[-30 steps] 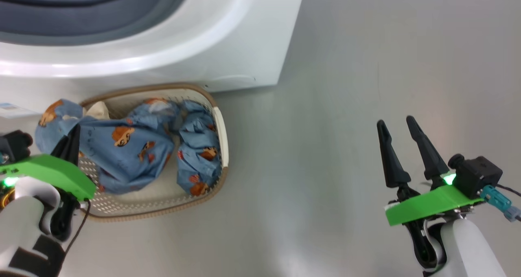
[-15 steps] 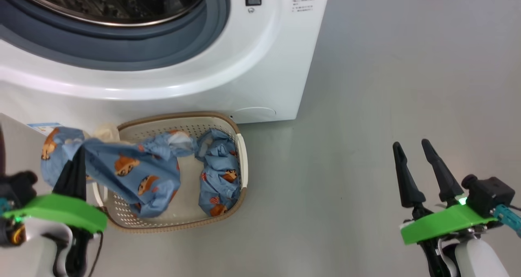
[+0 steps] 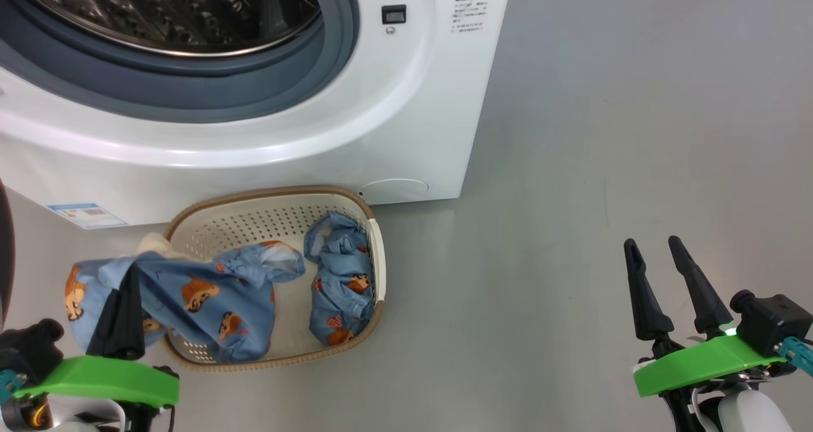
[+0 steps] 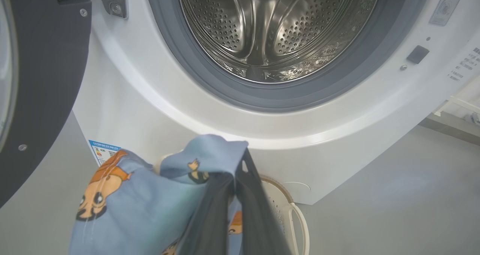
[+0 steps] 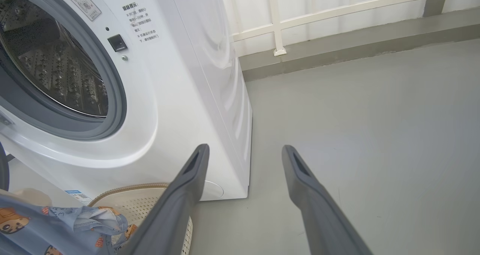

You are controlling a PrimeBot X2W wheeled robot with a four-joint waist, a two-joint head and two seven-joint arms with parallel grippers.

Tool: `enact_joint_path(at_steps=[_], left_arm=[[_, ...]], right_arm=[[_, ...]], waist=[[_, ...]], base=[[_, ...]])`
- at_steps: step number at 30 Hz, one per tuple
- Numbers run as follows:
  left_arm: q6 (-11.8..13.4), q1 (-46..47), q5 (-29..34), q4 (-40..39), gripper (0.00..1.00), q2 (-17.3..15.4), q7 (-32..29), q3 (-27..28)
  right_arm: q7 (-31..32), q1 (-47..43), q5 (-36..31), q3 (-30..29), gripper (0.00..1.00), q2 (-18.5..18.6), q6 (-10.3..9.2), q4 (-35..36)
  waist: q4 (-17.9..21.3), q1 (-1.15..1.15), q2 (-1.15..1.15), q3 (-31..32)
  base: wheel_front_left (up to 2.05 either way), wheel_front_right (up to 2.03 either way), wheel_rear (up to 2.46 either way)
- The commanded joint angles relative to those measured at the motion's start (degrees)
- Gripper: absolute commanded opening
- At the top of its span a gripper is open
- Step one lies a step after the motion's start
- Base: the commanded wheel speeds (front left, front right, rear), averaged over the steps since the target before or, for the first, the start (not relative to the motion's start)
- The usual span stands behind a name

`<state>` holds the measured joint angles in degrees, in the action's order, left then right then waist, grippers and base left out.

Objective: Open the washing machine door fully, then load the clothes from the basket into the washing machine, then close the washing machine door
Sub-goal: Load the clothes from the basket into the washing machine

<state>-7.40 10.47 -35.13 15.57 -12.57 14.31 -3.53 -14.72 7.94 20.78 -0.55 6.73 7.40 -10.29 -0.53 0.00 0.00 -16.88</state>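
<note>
The washing machine stands with its grey-ringed opening uncovered and its steel drum bare. The washing machine door is swung out to the left. In front of the machine sits the basket. My left gripper is shut on a light blue garment of the clothes, which hangs over the basket's left rim. The held cloth drapes around the shut fingers. Another blue garment lies at the basket's right end. My right gripper is open over the floor, far right of the basket.
A blue label sticker sits low on the machine's front. Some cream cloth peeks out by the basket's back left corner. Grey floor stretches to the right of the machine. A white railing runs behind it.
The head camera has tilted up, bringing the drum opening into view. The left gripper has drawn the blue garment up and left, baring the back of the basket. The right gripper stays open.
</note>
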Motion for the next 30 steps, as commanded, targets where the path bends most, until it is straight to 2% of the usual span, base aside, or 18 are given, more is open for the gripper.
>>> enact_joint_path(at_steps=[1, 8, 17, 22, 30], left_arm=[[-0.1, 1.3, 1.0, -1.9, 0.0, -1.7, 0.7, 2.2], [-0.1, 6.7, 0.8, -4.3, 0.0, -3.3, 0.7, 2.1], [-0.1, 22.3, 1.4, -4.4, 0.0, -8.2, 0.7, 0.6], [-0.1, 31.8, 0.9, 1.6, 0.0, -9.7, 0.7, -1.3], [-0.1, 45.0, -1.6, 18.3, 0.0, -12.1, 0.7, -6.6]], right_arm=[[-0.3, -0.8, 0.2, 1.5, 1.0, -0.2, 0.09, 1.6], [-0.3, 0.3, -0.1, 1.9, 1.0, -1.0, 0.09, 1.9], [-0.3, 2.0, -0.3, 2.7, 1.0, -2.4, 0.09, 2.0], [-0.3, 2.9, -0.3, 3.5, 1.0, -3.0, 0.09, 2.3], [-0.3, 4.5, -0.2, 4.8, 1.0, -3.7, 0.09, 2.9]], waist=[[0.4, 0.0, 0.0, -0.7], [1.3, 0.0, 0.0, -2.7], [3.5, 0.0, 0.0, -5.7], [5.4, 0.0, 0.0, -7.4], [8.8, 0.0, 0.0, -11.5]], base=[[0.0, 0.0, 0.0], [0.0, 0.0, 0.0], [0.0, 0.0, 0.0], [0.0, 0.0, 0.0], [0.0, 0.0, 0.0]])
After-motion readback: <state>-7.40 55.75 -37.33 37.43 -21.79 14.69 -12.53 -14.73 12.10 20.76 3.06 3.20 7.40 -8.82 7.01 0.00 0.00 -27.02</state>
